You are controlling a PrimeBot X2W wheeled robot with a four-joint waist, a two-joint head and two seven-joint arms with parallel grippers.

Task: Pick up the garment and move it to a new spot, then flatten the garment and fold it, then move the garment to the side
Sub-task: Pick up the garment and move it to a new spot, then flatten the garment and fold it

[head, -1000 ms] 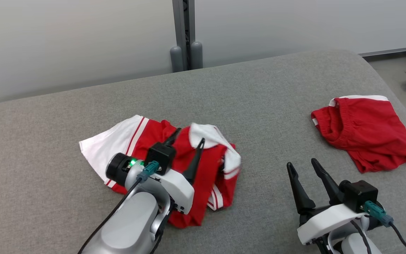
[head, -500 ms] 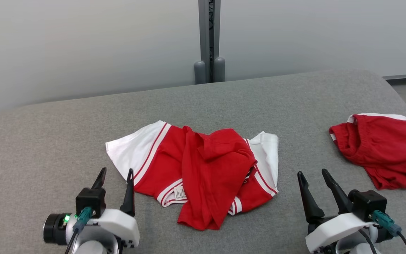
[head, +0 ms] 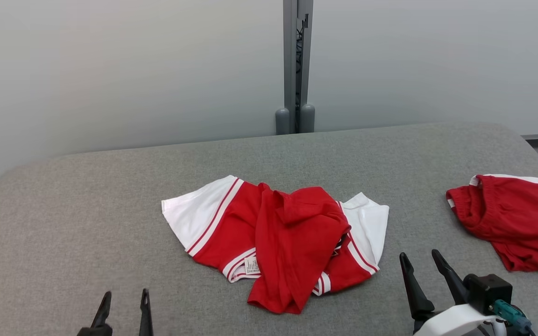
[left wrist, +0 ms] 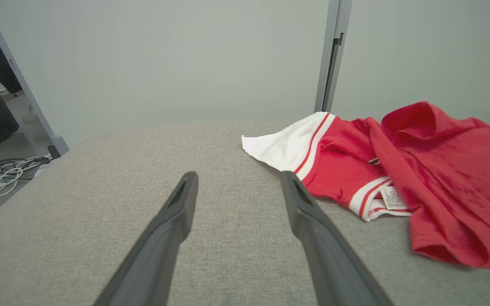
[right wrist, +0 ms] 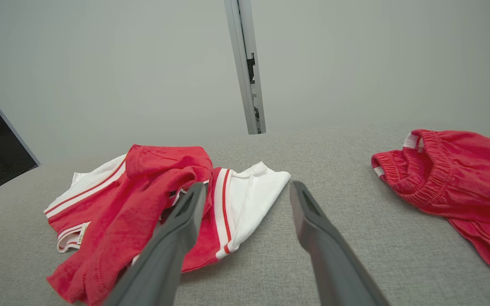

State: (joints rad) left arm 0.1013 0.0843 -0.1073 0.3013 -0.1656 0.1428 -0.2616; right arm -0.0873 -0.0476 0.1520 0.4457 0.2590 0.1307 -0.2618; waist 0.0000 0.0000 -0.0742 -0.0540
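The garment (head: 278, 233), a red shirt with white sleeves and red-and-white striped trim, lies crumpled in the middle of the grey padded table (head: 110, 196). It also lies to the right in the left wrist view (left wrist: 398, 178) and to the left in the right wrist view (right wrist: 151, 199). My left gripper (head: 124, 303) is open at the bottom left, off the garment, over bare table (left wrist: 236, 187). My right gripper (head: 421, 266) stands open at the lower right, just right of the garment (right wrist: 247, 193), holding nothing.
A second red garment with an elastic waistband (head: 507, 219) lies near the table's right edge (right wrist: 449, 178). A grey post (head: 295, 70) rises against the pale wall behind the table. Cables (left wrist: 2, 170) lie on the floor off the table's left side.
My left gripper has let go of the garment and drawn back to the lower left. The garment has spread out on the table. The head camera has tilted up and shifted.
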